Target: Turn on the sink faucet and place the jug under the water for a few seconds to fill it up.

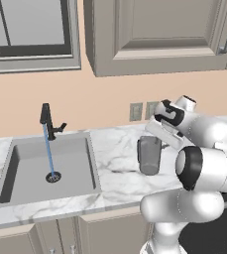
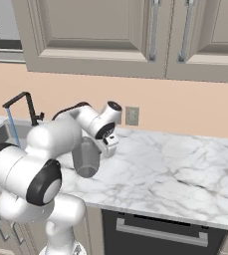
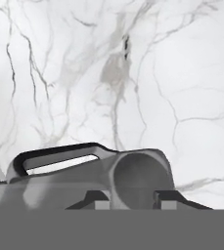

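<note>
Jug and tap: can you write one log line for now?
faucet on | water running | jug on counter | tool around jug

Nothing here can be read. The jug (image 1: pixel 149 155) carries no label or brand on its grey side, the faucet (image 1: pixel 47 121) is plain black, and the counter (image 2: pixel 175 174) shows marble veins but no writing. The cabinet doors (image 2: pixel 100 35) on the far wall and the outlet plate (image 2: pixel 132 116) below them bear no marks or numbers, and the white arm (image 1: pixel 204 163) has no logo that I can make out.
</note>
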